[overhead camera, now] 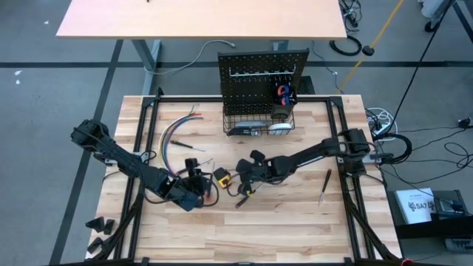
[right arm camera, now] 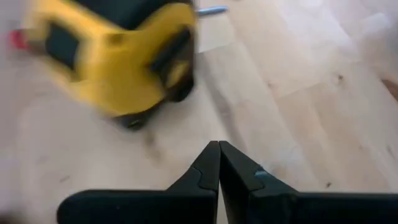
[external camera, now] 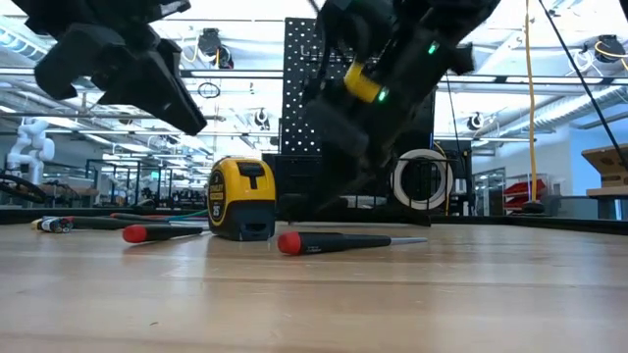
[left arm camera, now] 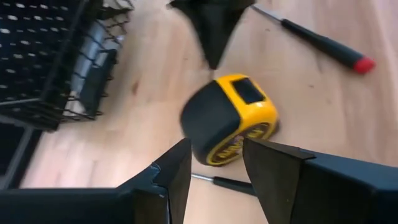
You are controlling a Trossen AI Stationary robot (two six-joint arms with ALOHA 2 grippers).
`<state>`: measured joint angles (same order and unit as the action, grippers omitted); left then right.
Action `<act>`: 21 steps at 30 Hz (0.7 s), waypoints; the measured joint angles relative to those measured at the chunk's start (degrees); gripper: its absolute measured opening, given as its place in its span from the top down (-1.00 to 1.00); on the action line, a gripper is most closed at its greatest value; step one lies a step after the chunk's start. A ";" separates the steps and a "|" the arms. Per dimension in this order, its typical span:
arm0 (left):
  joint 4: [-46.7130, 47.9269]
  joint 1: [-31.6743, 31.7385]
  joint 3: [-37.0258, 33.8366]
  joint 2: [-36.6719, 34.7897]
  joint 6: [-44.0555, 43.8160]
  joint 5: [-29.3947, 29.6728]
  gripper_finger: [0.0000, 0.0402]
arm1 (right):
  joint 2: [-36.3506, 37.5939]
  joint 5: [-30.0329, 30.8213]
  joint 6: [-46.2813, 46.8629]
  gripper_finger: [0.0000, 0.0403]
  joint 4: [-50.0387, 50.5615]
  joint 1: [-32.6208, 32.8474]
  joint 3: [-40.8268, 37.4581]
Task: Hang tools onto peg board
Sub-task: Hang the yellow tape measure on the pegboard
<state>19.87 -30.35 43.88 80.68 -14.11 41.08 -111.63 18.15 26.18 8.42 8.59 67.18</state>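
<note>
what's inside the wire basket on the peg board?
In the basket on the peg board: a dark flat tool and a pale silvery one, seen through the wires. Neither can be identified, and anything under them is hidden.

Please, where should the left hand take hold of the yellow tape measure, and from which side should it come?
Probably across the two flat side faces of the tape measure, coming down from above. It stands upright on the table, so those faces are parallel and free. The left hand is open just beside it; the right hand is shut nearby.
</note>
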 joint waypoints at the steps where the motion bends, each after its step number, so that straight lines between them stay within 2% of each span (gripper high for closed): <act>1: 0.09 0.00 0.00 -0.01 -0.05 0.86 0.24 | 0.57 0.00 0.07 1.00 0.43 0.78 0.00; 5: 0.50 0.49 0.00 -0.01 -2.75 2.74 0.24 | 1.96 -0.22 0.02 1.00 -1.48 5.35 0.04; 8: 0.77 2.48 -0.91 -0.01 -6.53 6.50 0.24 | 1.18 -0.46 0.09 1.00 -6.74 9.29 0.06; 11: 0.83 4.72 -2.83 0.03 -10.20 6.43 0.24 | -0.44 -0.13 0.15 1.00 -13.17 11.89 0.04; 16: -2.46 6.81 -6.49 0.07 -13.94 5.82 0.24 | -3.20 4.56 -0.77 1.00 -22.63 12.56 0.07; 21: -10.44 8.04 -10.06 1.17 -11.83 4.84 0.24 | -5.69 4.46 -2.19 1.00 -25.23 10.67 0.11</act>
<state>9.43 -22.30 33.82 81.85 -25.94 45.92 -117.32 22.61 23.99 -16.81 19.26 67.28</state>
